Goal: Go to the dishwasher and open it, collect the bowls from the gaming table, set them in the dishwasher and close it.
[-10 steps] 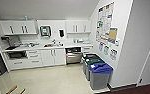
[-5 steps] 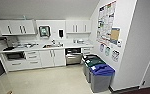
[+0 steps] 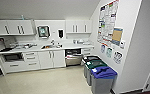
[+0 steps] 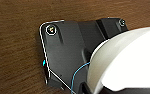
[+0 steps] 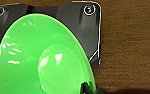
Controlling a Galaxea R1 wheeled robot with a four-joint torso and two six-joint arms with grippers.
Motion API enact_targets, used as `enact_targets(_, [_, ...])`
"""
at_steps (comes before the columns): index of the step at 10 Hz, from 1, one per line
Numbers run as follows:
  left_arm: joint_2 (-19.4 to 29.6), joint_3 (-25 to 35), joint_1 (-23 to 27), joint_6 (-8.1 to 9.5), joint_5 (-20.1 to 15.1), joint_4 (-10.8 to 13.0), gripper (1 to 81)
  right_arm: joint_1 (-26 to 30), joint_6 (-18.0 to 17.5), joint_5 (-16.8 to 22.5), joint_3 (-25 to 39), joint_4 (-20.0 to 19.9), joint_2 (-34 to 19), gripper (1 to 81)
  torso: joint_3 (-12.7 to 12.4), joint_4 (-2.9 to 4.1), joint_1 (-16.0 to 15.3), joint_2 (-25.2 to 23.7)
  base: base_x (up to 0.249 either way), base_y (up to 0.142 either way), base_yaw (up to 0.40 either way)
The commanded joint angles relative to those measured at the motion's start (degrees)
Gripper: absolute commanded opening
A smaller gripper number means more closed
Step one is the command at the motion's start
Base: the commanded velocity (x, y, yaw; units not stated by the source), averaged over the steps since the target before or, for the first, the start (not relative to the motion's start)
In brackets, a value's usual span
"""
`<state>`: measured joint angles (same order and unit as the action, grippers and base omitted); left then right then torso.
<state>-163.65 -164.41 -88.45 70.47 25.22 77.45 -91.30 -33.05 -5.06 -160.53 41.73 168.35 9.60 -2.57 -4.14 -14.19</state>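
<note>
A lime green bowl is seen large before the right wrist, a white bowl-like object before the left; whether either hand is clamped cannot be told. The dishwasher, under the counter, appears partly opened. The carrying step is judged in hand; a close approach is called for.

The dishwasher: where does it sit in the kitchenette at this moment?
In the head view the dishwasher sits under the counter, right of the sink's white cabinet doors and just left of the row of recycling bins.
</note>
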Motion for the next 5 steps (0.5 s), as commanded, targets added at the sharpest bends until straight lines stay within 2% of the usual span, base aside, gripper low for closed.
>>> enact_targets(1, [1.3,-0.7,2.9,-0.07,-0.9,-0.6,1.0,2.2,-0.1,2.3,-0.5,0.3,-0.8,1.0,0.0,0.00,0.0,0.0,0.162,0.000,0.000])
enact_targets(3, [1.3,-0.7,3.0,-0.07,-0.9,-0.9,1.0,2.2,-0.1,2.3,-0.6,0.3,-0.8,1.0,0.0,0.00,0.0,0.0,0.162,0.000,0.000])
enact_targets(5, [1.2,-0.7,3.0,-0.07,-1.0,-3.5,1.0,2.5,-0.1,2.3,-0.5,0.3,-0.8,1.0,0.0,0.00,0.0,0.0,0.162,0.000,0.000])
